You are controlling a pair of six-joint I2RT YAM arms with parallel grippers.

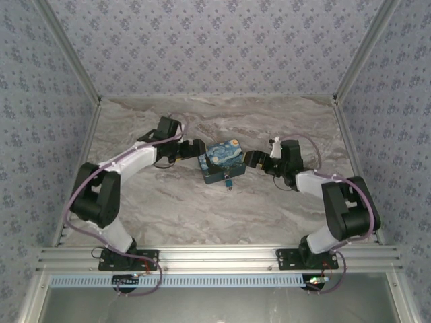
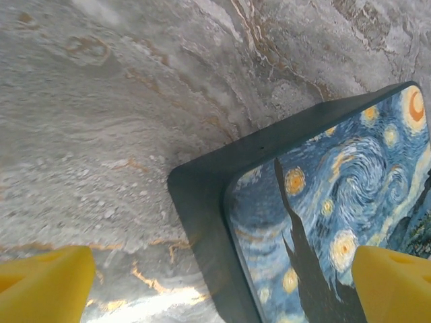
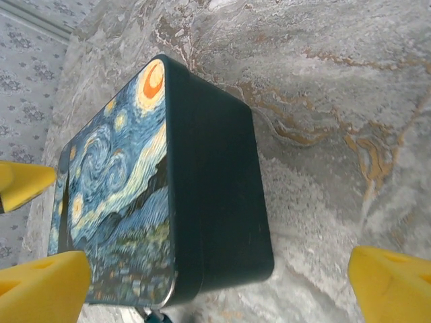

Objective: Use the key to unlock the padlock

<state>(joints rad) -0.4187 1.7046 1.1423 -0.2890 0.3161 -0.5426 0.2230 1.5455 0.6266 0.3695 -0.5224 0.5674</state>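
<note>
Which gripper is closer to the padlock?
The right gripper: the padlock hangs on the box nearer that side; the left gripper sits farther off.

No readable text, labels, brands, numbers or signs on any surface

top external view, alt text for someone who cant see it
A starry-night painted box sits on the grey marble table, a tiny blue padlock at its near edge. The left pincer and right pincer flank the box, one at each side, both open.
</note>
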